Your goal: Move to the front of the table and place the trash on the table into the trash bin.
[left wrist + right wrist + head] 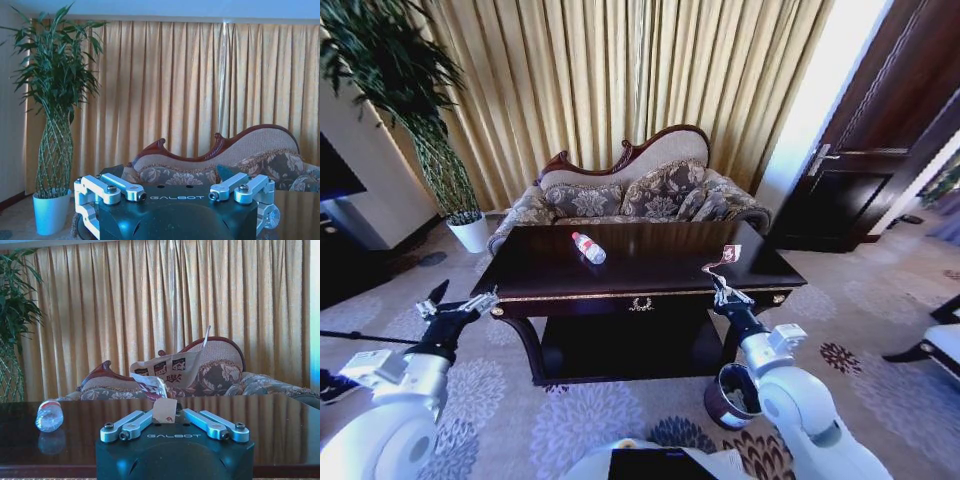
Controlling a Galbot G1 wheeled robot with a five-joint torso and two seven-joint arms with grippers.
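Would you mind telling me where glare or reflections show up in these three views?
Head view: blown-out daylight beside the dark door, straight lines bowed by the wide lens. Right wrist view: the glossy dark wooden table mirrors the gold curtains and the clear plastic bottle. Left wrist view: backlit curtains, evenly lit.

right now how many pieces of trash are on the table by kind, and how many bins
plastic bottle: 1, lying on the table
paper wrapper: 1, at the table's front right, at the right gripper
trash bin: 1, on the carpet under the right arm
total: 3
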